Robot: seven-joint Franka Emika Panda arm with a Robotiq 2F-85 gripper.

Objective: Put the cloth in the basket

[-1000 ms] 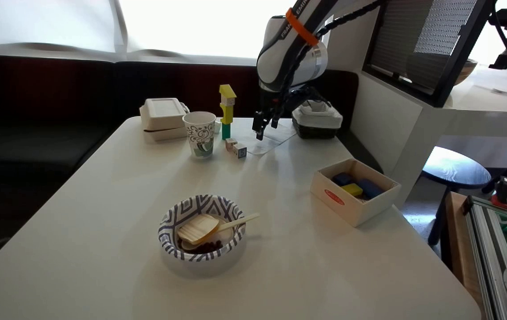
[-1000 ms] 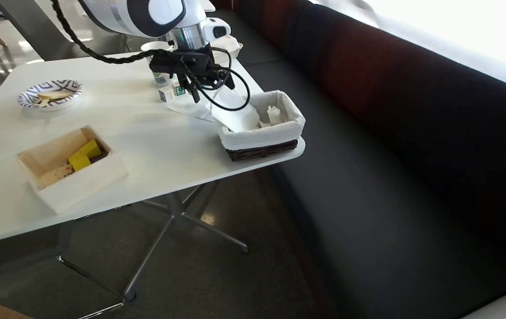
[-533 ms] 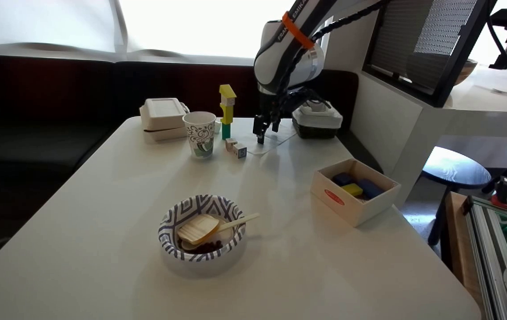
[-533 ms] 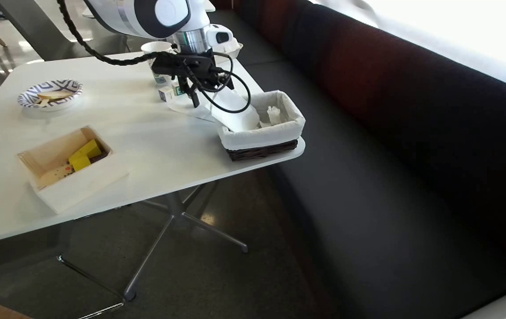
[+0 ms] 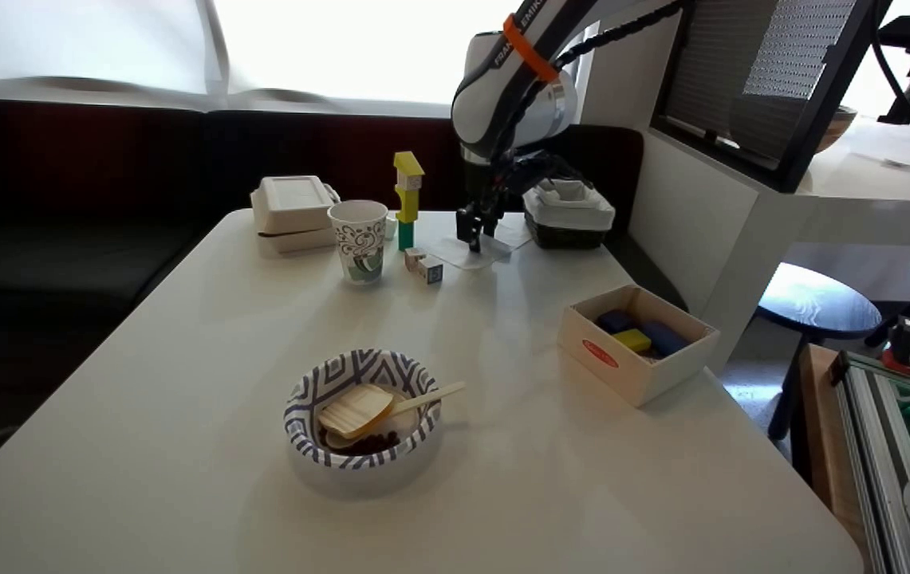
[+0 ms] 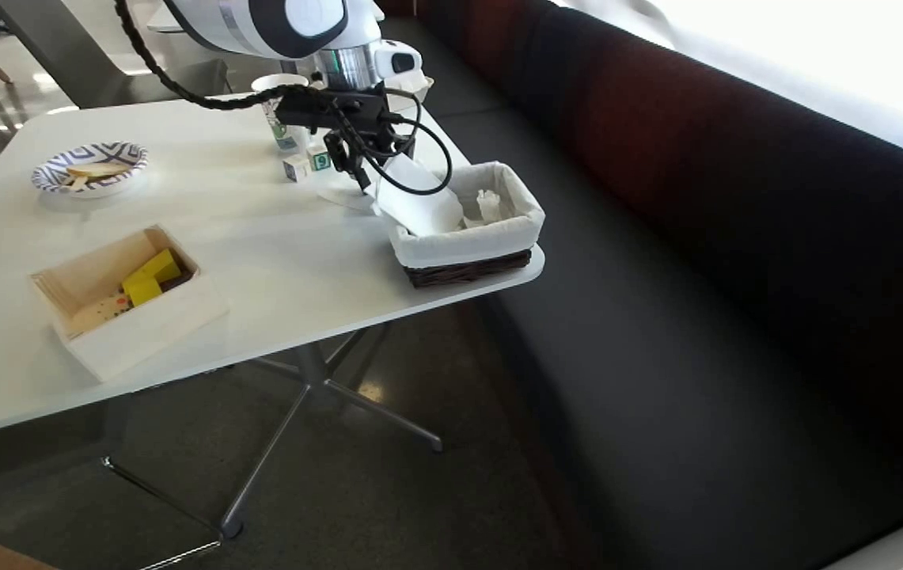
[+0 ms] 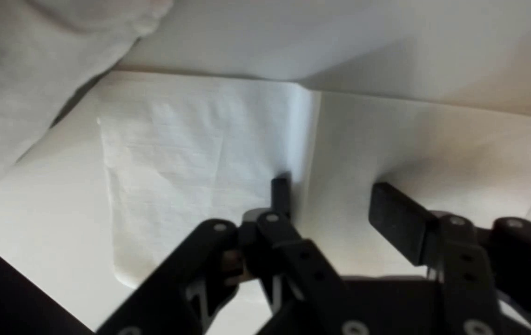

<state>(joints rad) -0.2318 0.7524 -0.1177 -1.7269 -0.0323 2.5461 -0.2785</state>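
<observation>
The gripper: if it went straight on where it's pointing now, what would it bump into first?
Most likely the cloth: the open gripper points down at it, with the table beneath. The fingertips look very close and may be touching the cloth; the pictures don't settle that.

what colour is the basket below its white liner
Dark brown; the basket shows best in an exterior view.

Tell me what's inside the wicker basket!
The wicker basket holds a white liner, a flat white piece sticking out, and a crumpled white scrap. Anything underneath them is covered.
</observation>
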